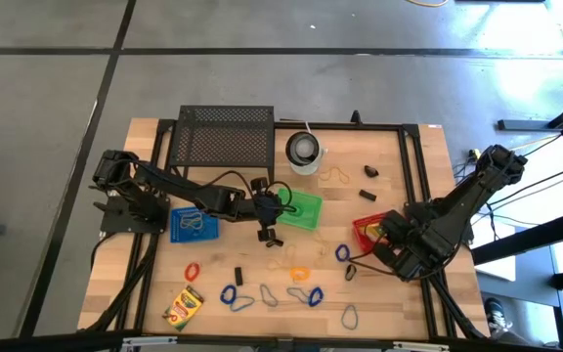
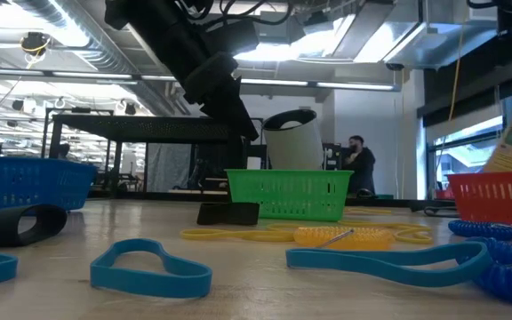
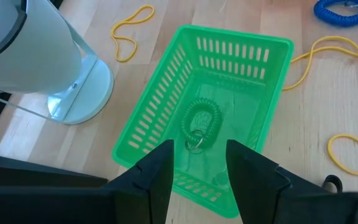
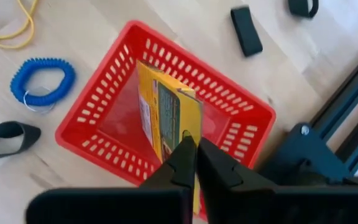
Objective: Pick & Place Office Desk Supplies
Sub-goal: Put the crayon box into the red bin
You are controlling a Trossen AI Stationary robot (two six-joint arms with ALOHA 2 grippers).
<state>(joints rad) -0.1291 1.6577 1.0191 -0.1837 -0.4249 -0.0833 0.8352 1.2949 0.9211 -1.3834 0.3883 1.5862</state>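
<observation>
We've got the right hand (image 4: 193, 151) pinching the crayon box (image 4: 166, 115) inside the red basket (image 4: 104, 106); left hand (image 3: 197, 163) spread over the green basket (image 3: 160, 106), coil (image 3: 201, 121) inside. Most loops (image 1: 302, 293) remain on the counter (image 1: 389, 303).

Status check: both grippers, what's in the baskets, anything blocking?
Left gripper open above green basket, green coil inside. Right gripper shut on yellow box, standing in red basket. Nothing blocking.
</observation>
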